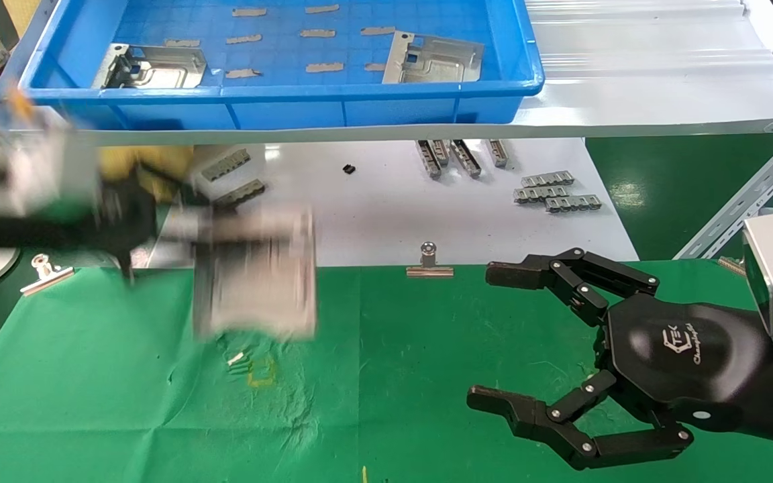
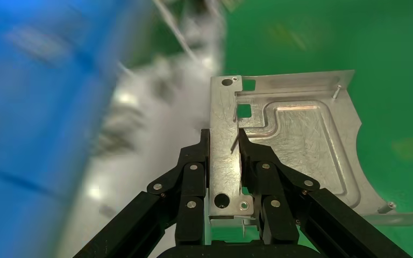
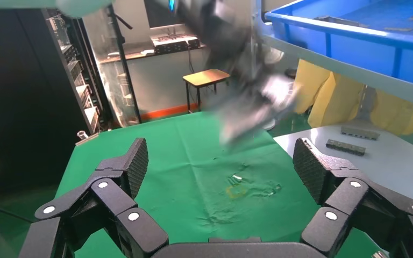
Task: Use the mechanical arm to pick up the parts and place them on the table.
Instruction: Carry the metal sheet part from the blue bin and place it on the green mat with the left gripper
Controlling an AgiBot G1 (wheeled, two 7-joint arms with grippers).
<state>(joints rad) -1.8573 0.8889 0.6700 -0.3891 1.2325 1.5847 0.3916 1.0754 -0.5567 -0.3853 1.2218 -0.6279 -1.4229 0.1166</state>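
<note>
My left gripper [image 1: 158,228], motion-blurred, is shut on the bent edge of a silver stamped part [image 1: 255,275] and holds it above the green table [image 1: 427,376], near the yellow mark [image 1: 262,372]. In the left wrist view my fingers [image 2: 193,177] clamp the part [image 2: 296,145] by its edge strip over green cloth. Two more parts [image 1: 151,67] [image 1: 433,59] lie in the blue tray. My right gripper [image 1: 486,335] hangs open and empty over the table's right side. It also shows open in the right wrist view [image 3: 221,161], with the blurred left arm far off.
The blue tray [image 1: 279,90] stands on a shelf at the back and holds thin grey strips. A white board [image 1: 393,208] behind the cloth carries ridged grey bars [image 1: 554,191]. Metal clips [image 1: 429,261] [image 1: 44,274] pin the cloth's far edge.
</note>
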